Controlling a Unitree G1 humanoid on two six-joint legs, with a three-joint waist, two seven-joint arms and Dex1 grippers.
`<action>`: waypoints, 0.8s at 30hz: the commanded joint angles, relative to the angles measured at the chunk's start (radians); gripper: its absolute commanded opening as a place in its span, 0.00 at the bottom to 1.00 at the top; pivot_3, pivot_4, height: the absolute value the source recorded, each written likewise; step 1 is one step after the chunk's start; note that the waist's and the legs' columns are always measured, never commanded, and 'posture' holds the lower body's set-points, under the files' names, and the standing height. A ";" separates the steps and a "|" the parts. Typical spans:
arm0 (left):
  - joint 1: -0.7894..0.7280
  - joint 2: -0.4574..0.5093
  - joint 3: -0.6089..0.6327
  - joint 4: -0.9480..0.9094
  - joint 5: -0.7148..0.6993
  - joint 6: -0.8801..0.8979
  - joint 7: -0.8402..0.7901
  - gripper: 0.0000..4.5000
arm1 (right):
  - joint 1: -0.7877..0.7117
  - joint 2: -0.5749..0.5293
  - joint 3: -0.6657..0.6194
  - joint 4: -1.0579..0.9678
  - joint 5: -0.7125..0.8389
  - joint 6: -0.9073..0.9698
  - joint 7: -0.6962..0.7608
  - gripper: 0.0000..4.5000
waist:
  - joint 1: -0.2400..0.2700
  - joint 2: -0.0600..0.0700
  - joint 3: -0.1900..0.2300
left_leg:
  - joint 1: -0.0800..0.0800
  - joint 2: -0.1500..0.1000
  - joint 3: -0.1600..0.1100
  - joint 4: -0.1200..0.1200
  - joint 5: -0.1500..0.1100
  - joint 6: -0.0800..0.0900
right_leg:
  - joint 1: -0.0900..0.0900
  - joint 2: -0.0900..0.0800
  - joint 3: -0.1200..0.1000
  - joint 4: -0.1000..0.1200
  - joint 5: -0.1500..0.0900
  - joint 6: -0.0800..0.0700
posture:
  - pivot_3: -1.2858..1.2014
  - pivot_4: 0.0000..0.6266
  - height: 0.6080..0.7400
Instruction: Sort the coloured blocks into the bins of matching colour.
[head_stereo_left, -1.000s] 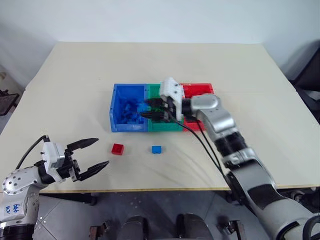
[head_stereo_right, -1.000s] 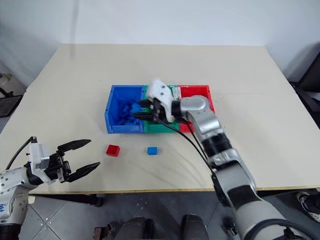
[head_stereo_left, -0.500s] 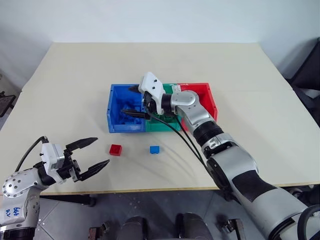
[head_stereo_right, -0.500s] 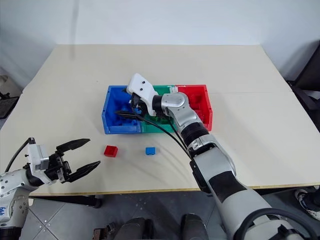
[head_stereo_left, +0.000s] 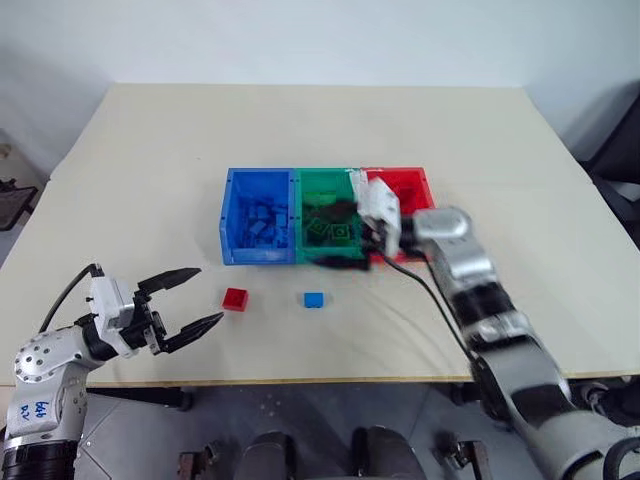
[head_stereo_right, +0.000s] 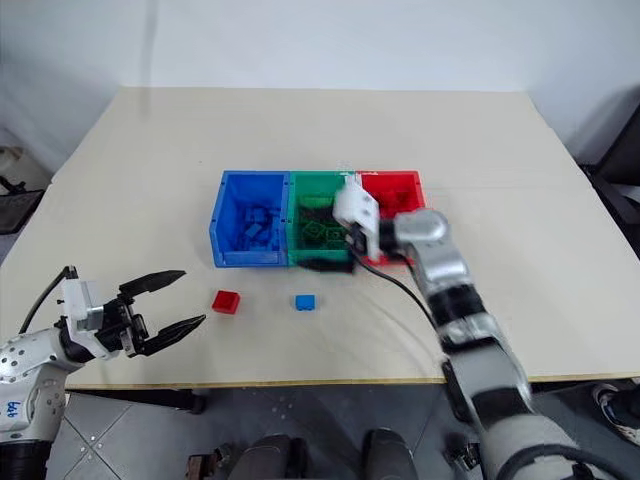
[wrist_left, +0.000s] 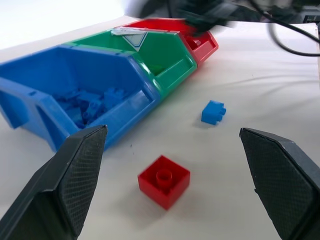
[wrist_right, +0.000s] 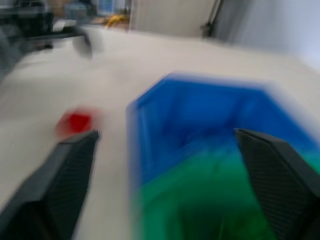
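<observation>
Two loose blocks remain on the counter (head_stereo_left: 120, 170) in the left eye view, both just in front of the bins (head_stereo_left: 228, 255): a red block (head_stereo_left: 235, 298) before the blue bin (head_stereo_left: 260, 182) and a blue block (head_stereo_left: 314, 299) before the green bin (head_stereo_left: 325, 180), with the red bin (head_stereo_left: 405, 180) last in the row. Blue pieces already lie in the blue bin and green ones in the green bin, so the sorting appears mostly done, with these two blocks left to place. Left gripper (head_stereo_left: 195, 302) hovers near the counter's front edge, well short of the bins, reaching roughly level toward the red block with fingers spread and empty. Right gripper (head_stereo_left: 335, 235) hangs over the green bin's front part, its arm crossing in from the red-bin side, fingers apart and carrying nothing. Right eye view: the same layout, both loose blocks lying apart from each other and from the bin row. Left wrist view: the red block lies on the counter between the two spread fingers (wrist_left: 75, 175) but ahead of them, untouched; the blue block lies beyond it, nearer the green bin. Right wrist view: wide-set fingers (wrist_right: 70, 175) frame the blue and green bins, blurred, with the red block off beside the blue bin.
</observation>
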 joint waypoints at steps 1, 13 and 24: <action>0.004 0.007 0.011 -0.007 -0.008 -0.015 -0.014 1.00 | 0.075 -0.105 -0.029 -0.186 0.072 0.109 0.076 1.00 | 0.004 0.001 0.001 | 0.000 0.000 0.001 0.000 0.000 0.000 | 0.001 0.000 0.000 -0.003 0.000 0.000 | 0.52 0.24 1.00; 0.022 0.061 0.017 0.048 -0.008 -0.002 -0.101 1.00 | 0.326 -0.414 -0.112 -0.330 0.070 0.168 0.071 1.00 | 0.004 0.002 0.001 | 0.001 0.002 0.007 0.000 0.000 -0.001 | 0.005 0.000 -0.001 -0.015 0.000 0.000 | 0.52 0.24 1.00; 0.057 0.044 0.030 -0.001 -0.015 0.003 -0.080 1.00 | 0.313 -0.230 0.050 -0.499 -0.026 0.270 -0.152 1.00 | 0.009 0.002 0.001 | 0.001 0.003 0.007 -0.001 0.001 -0.001 | 0.004 0.000 -0.001 -0.015 0.000 0.000 | 0.52 0.24 1.00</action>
